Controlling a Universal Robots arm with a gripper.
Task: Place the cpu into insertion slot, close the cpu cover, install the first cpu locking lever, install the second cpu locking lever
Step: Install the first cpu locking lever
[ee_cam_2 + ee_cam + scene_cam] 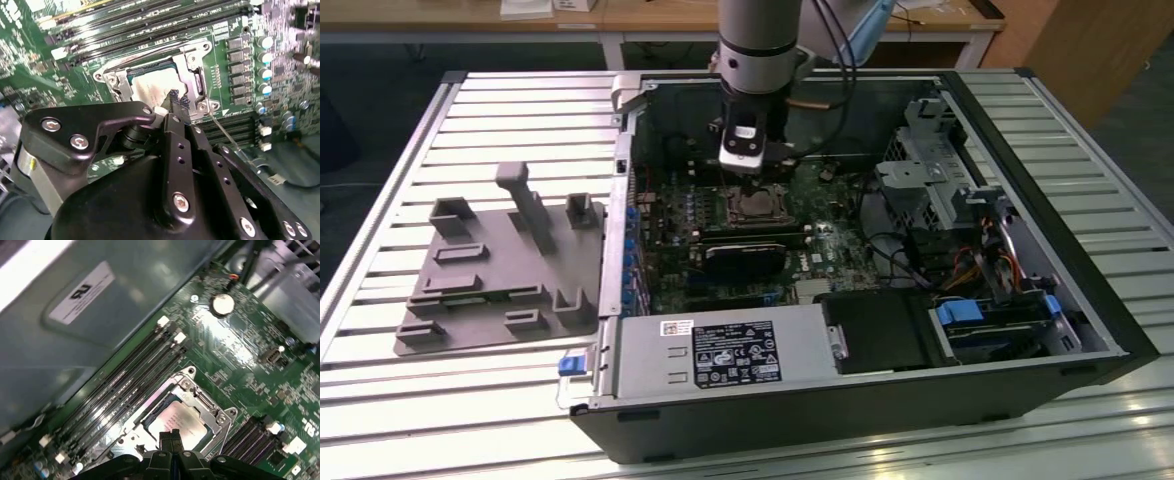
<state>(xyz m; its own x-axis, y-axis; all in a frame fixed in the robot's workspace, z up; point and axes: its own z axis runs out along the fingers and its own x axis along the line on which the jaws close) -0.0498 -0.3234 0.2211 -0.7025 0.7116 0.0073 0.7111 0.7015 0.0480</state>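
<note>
Exterior view: even overhead room light. The slatted table (pixel 1081 130) reflects bright bands; the computer case (pixel 854 420) interior is dim. First wrist view: white glare streaks the circuit board (pixel 225 335). Second wrist view: the gripper (pixel 176 100) body, near the lens, is dark and blurred.

An open black computer tower (pixel 854 425) lies on a slatted metal table (pixel 454 400), its silver power supply (pixel 720 355) at the near side. A grey moulded parts holder (pixel 494 270) sits at the exterior view's left, with wooden desks (pixel 654 15) beyond.
</note>
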